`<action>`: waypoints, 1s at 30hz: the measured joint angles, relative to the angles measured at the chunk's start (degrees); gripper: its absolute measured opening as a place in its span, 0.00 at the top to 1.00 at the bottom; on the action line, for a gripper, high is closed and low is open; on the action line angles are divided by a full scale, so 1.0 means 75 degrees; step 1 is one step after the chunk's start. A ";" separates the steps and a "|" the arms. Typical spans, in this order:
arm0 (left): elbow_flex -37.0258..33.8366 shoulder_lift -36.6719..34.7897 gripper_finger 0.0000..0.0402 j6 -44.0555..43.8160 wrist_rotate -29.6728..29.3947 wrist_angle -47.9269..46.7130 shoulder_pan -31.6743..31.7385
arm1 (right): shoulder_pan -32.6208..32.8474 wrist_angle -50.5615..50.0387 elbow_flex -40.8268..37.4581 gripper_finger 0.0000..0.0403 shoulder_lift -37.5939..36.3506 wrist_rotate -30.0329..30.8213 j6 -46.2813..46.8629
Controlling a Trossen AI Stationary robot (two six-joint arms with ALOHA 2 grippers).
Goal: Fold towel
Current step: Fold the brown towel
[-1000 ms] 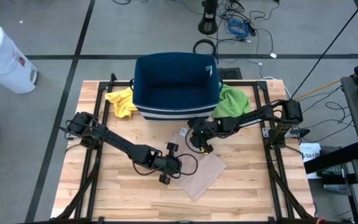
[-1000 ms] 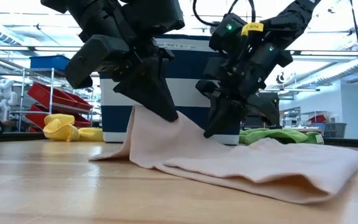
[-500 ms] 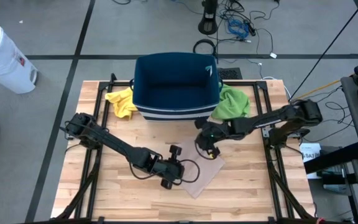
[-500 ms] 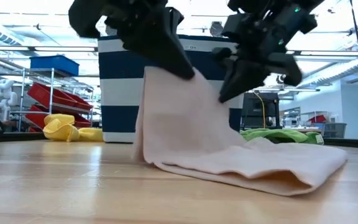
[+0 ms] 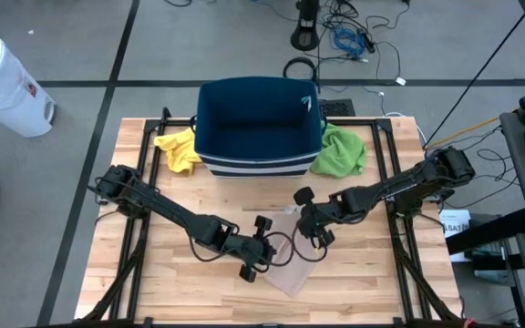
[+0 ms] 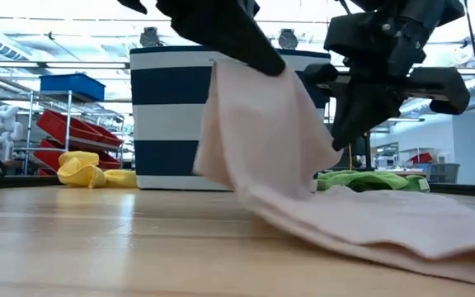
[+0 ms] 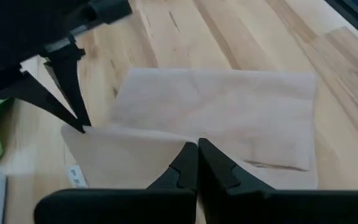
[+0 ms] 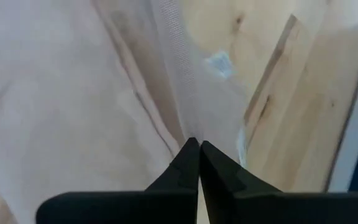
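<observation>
While both grippers pinch lifted edge of pale pink cloth towel (image 6: 262, 140), left gripper (image 5: 261, 248) and right gripper (image 5: 312, 228) side by side, rest of towel lies flat below on wooden table (image 5: 153, 282); fold line runs between them.

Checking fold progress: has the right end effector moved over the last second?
Yes. In the high view the right end effector, shut on the towel, has moved away from the blue bin, toward the table's front edge.
</observation>
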 joint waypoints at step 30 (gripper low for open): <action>-0.0003 0.1010 0.99 0.0279 0.1847 0.1392 0.0289 | 0.0142 -0.0038 -0.0006 1.00 0.0000 -0.2456 -0.1245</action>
